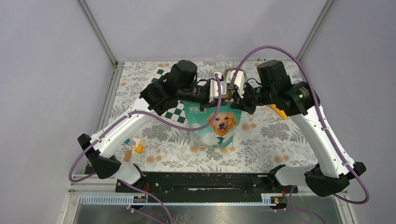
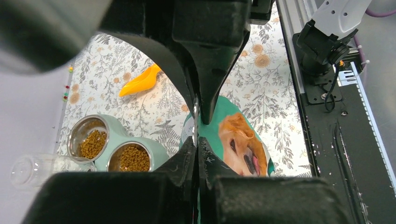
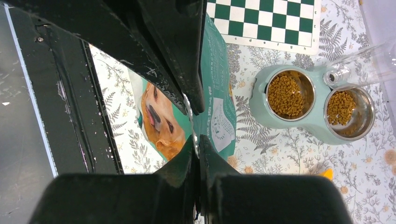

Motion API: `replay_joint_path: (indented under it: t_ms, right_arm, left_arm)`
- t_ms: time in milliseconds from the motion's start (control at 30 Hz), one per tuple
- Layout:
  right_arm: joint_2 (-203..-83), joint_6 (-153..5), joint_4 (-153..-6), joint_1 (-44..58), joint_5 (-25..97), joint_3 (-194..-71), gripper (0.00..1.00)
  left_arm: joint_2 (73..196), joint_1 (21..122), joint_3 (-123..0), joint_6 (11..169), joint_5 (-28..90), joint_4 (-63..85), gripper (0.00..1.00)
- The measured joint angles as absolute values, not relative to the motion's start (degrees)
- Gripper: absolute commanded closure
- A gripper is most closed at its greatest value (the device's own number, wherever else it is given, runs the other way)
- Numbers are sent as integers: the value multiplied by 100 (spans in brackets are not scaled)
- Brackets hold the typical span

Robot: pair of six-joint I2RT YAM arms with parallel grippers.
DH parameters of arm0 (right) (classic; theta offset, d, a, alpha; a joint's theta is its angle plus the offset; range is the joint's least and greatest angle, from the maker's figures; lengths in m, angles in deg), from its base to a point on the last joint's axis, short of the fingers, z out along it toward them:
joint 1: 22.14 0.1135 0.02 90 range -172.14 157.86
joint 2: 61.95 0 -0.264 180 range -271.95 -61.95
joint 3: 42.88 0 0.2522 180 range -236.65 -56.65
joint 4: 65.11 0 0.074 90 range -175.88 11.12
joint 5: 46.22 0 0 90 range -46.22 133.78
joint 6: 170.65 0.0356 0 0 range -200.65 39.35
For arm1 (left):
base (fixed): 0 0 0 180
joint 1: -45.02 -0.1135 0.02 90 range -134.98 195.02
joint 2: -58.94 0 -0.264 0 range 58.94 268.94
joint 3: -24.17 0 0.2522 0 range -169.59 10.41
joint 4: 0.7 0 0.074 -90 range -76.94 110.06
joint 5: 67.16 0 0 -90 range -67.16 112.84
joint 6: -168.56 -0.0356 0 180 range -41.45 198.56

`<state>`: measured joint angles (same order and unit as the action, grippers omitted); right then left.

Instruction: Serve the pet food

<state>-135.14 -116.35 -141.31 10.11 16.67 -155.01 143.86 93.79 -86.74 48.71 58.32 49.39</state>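
the left jaws are clenched on the top edge of the teal bag (image 1: 217, 126), and the right jaws pinch that same edge just beside them, so both arms meet above the middle of the table (image 1: 280, 140). the bag stands upright, its golden dog picture facing the arm bases. the pet food (image 3: 286, 94) lies in the two steel bowls of a mint-green feeder (image 3: 261, 116), which sits on the table behind the bag, apart from it. both bowls hold kibble. a clear bottle (image 3: 364, 65) stands upside down in the feeder's far side. an orange scoop (image 2: 140, 81) rests on the table to the right of the bag, and a green checkered mat (image 3: 271, 23) lies to the left.
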Motion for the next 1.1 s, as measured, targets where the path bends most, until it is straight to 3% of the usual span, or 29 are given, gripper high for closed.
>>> replay_joint_path:
  t_ms: [600,1100]
  right_arm:
    - [-13527,-11613,-13904,1039,1772,-15501,100]
    - [-13529,-11567,-13674,998,1711,-15412,100]
  left_arm:
    - [13923,9759,-8363,3765,4376,5110,100]
    - [13213,9274,-7758,3131,4226,5285,100]
